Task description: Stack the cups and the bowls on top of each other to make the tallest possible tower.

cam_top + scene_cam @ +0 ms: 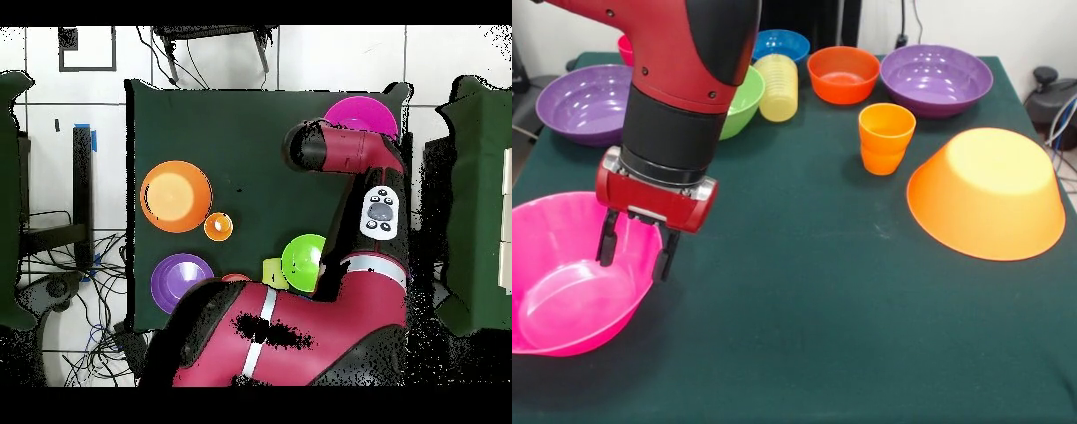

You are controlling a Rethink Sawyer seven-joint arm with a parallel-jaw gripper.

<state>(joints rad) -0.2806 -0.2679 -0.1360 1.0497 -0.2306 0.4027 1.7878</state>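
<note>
My gripper (pixel 636 252) is open at the right rim of the large pink bowl (pixel 565 291), one finger inside the rim and one outside. In the overhead view the arm hides the gripper, and the pink bowl (pixel 360 112) shows beyond it. The large orange bowl (pixel 989 194) lies upside down at the right. The orange cup (pixel 886 137) stands upright near it. The pale yellow cup (pixel 777 87) sits beside the green bowl (pixel 743 97). Two purple bowls (pixel 583 102) (pixel 936 78), the orange-red bowl (pixel 843 72) and the blue bowl (pixel 781 44) stand along the back.
A bit of a red thing (pixel 625 49) shows behind my arm at the back left. The dark green cloth (pixel 803 291) covers the table. In the overhead view the arm covers the bowls near the robot's base.
</note>
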